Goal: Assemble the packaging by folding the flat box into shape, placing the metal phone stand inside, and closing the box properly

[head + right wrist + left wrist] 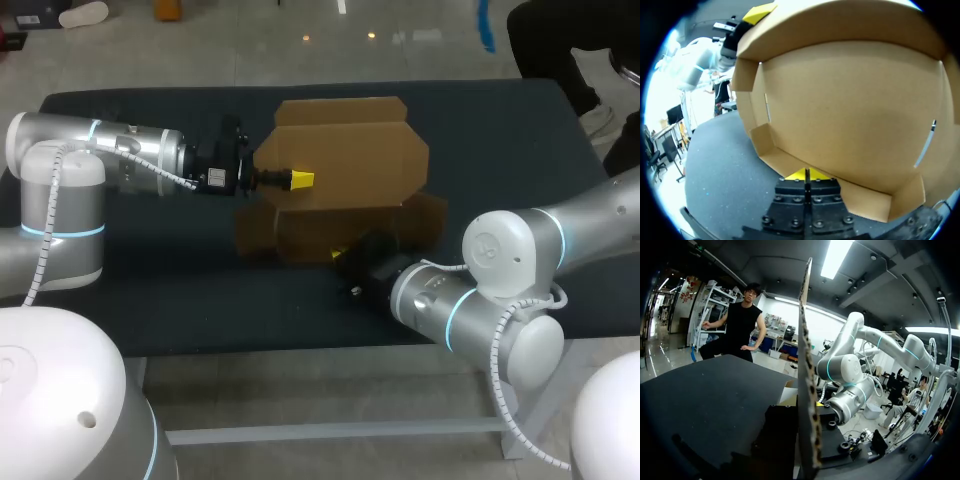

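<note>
A half-folded cardboard box (340, 170) is seen at the centre of the dark tabletop (150, 290), its panels raised. The upper panel is gripped at the box's 9 o'clock edge by the left end effector (300, 180) — one yellow tip is visible on the cardboard. At 6 o'clock, the right end effector (805, 174) is held clenched — tips together against the box's low near flap.
</note>
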{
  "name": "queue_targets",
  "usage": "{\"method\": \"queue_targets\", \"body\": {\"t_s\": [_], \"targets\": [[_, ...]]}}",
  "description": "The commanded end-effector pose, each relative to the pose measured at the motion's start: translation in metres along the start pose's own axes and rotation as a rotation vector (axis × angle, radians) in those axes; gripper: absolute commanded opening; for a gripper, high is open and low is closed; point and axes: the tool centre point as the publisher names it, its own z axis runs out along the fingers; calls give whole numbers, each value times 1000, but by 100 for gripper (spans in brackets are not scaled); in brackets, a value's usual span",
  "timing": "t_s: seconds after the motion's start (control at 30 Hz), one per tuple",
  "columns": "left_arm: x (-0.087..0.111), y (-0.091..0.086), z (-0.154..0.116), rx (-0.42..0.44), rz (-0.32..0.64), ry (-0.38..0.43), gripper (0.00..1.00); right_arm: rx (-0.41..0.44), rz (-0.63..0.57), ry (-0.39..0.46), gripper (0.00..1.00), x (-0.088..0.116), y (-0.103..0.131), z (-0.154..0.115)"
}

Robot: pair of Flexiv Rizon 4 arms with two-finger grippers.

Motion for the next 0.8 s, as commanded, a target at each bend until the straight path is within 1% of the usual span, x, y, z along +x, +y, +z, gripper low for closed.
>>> {"method": "queue_targets", "body": {"t_s": [0.03,0.3,0.8], "targets": [[1,4,-1,9,2,1,0,-4,-1,-8,0,2,-2,1],[0,7,-2,17,-2,-2,0,-4,-1,-8,0,2,-2,1],[-2,6,-2,18,-1,-9,0,-4,-1,-8,0,2,-2,1]]}}
